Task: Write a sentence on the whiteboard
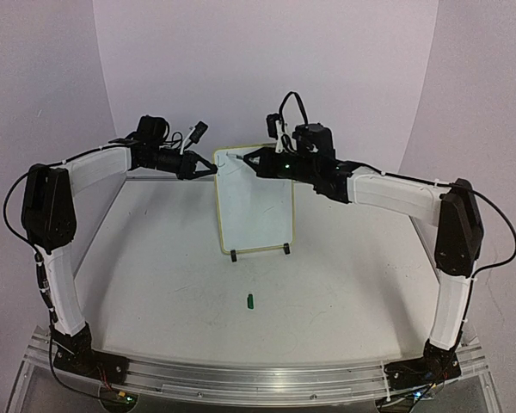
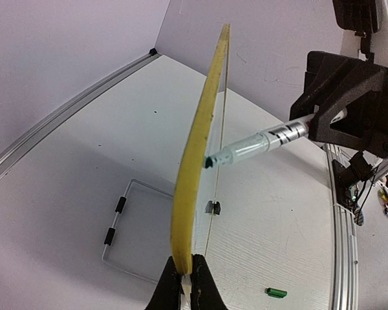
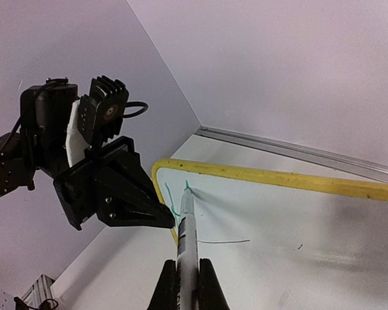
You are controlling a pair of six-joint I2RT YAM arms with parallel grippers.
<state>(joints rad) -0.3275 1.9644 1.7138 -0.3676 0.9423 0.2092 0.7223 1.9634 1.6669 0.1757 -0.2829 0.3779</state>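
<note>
Yellow-rimmed whiteboard [image 1: 256, 211] stood upright on its wire stand [image 2: 108, 236], with faint green strokes [image 3: 170, 199] near its top left corner. Left gripper [image 2: 187, 271] clamped that corner's rim; right gripper [image 3: 187, 274] pinched a pen [image 3: 186, 236], its tip against the board. A green cap [image 1: 250, 300] lay in front of the board.

The whiteboard [image 2: 197, 148] stood edge-on, its yellow rim pinched at the bottom by the left gripper [image 2: 187, 259]. From the right, the right gripper [image 2: 320, 121] held a pen [image 2: 258, 143] with its tip against the board's face. A wire stand [image 2: 119, 213] and a green cap [image 2: 276, 292] lay on the table [image 2: 71, 168].
</note>
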